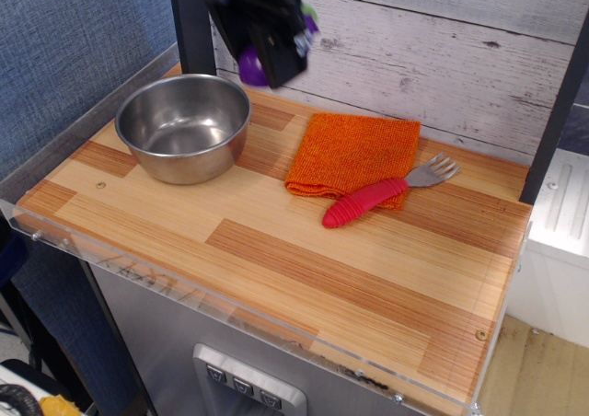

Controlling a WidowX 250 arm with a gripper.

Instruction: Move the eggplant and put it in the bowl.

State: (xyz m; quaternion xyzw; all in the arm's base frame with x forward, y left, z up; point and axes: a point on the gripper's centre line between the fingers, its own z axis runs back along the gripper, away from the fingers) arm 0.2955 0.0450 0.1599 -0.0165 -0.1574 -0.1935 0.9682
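My black gripper (267, 52) is high at the back, just right of and above the bowl's far rim. It is shut on the purple eggplant (250, 66), whose purple body shows under the fingers and a bit of green cap (309, 13) at the right side. The shiny steel bowl (183, 126) stands empty at the back left of the wooden table. The eggplant hangs in the air beside the bowl's right edge, not inside it.
An orange cloth (352, 151) lies folded at the back middle. A red-handled fork (377, 198) rests against its front right corner. A dark post (190, 20) rises behind the bowl. The wooden tabletop (304, 269) has a clear plastic front lip.
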